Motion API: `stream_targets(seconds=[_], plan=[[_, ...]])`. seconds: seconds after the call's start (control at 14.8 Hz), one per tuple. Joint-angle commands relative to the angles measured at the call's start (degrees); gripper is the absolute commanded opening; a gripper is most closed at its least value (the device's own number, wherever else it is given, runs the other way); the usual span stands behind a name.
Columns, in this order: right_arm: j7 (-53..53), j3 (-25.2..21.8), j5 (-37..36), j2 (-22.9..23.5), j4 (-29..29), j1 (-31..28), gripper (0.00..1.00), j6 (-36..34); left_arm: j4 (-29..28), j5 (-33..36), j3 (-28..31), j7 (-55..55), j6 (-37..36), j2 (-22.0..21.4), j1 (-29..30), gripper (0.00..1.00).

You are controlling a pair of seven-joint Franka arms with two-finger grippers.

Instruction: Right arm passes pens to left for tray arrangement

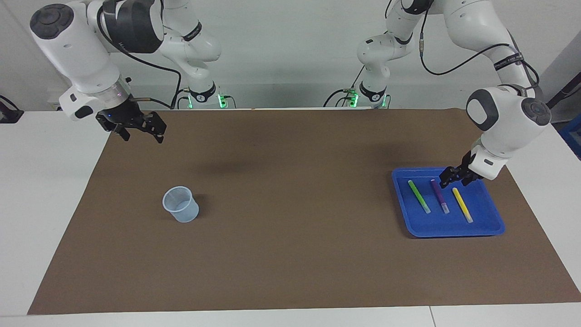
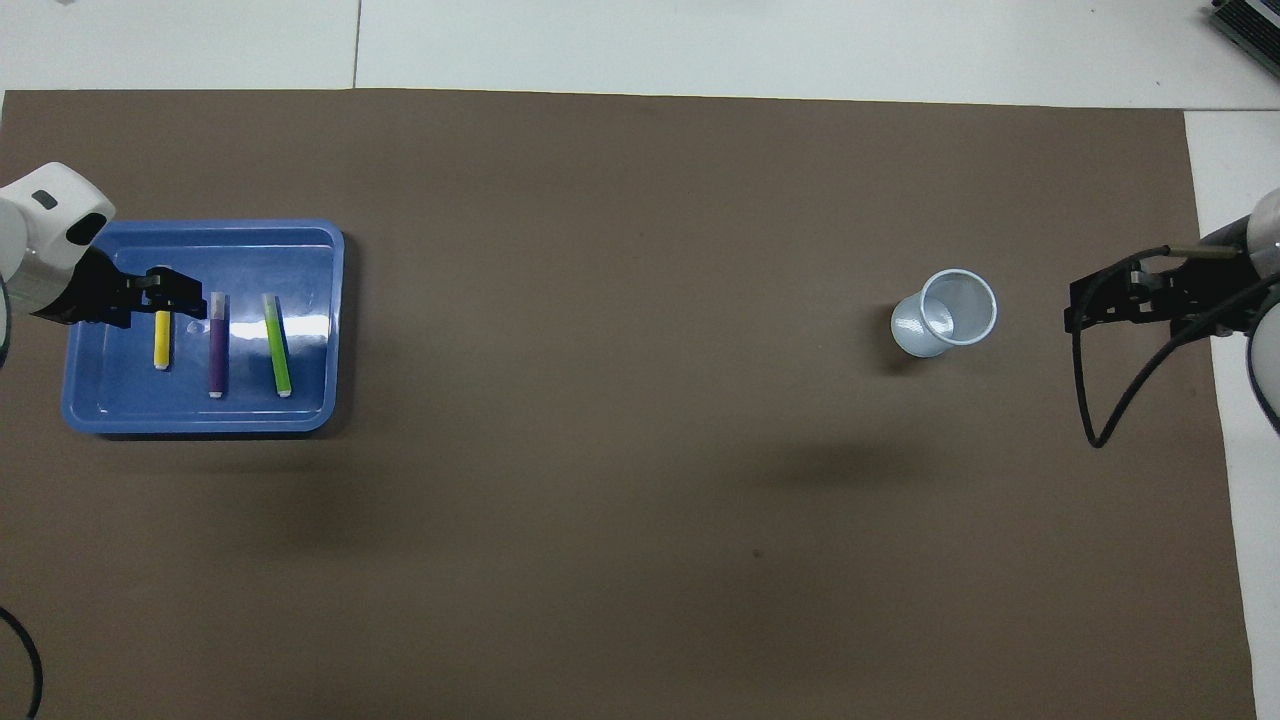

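Note:
The blue tray point(image 1: 492, 225) point(image 2: 310, 250) lies toward the left arm's end of the table. In it the green pen point(image 1: 418, 196) point(image 2: 277, 343), the purple pen point(image 1: 439, 195) point(image 2: 217, 345) and the yellow pen point(image 1: 462, 204) point(image 2: 161, 340) lie side by side, roughly parallel. My left gripper point(image 1: 453, 182) point(image 2: 168, 292) is open and empty, well above the pens in the tray. My right gripper point(image 1: 140, 129) point(image 2: 1085, 305) is open and empty, raised over the brown mat's edge at the right arm's end.
A small clear plastic cup point(image 1: 181, 204) point(image 2: 944, 312) stands upright and empty on the brown mat point(image 1: 290, 181) toward the right arm's end. A black cable loop point(image 2: 1095, 420) hangs from the right arm.

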Motion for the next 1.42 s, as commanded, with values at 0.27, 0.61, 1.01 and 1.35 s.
stream_targets(seconds=[0.27,0.61,1.01,1.35], plan=[[-0.6,0.5,-0.3,-1.7,-2.2,-0.1,1.0,1.4,-0.2,-0.7,0.1,-0.6,-3.8,-3.5,0.4,1.0],[-0.7,0.5,-0.3,-1.7,-2.2,-0.2,1.0,1.4,8.7,-0.6,0.0,-0.9,-14.1,-3.6,-0.3,1.0],[-0.7,0.5,-0.3,-1.7,-2.3,-0.1,1.0,1.3,11.4,-0.6,0.3,-1.1,-25.1,-7.5,0.1,1.0],[-0.7,0.5,-0.2,-1.7,-2.3,-0.2,1.0,1.4,10.7,-0.6,-0.8,-1.4,-34.1,-14.4,-0.9,1.0]])
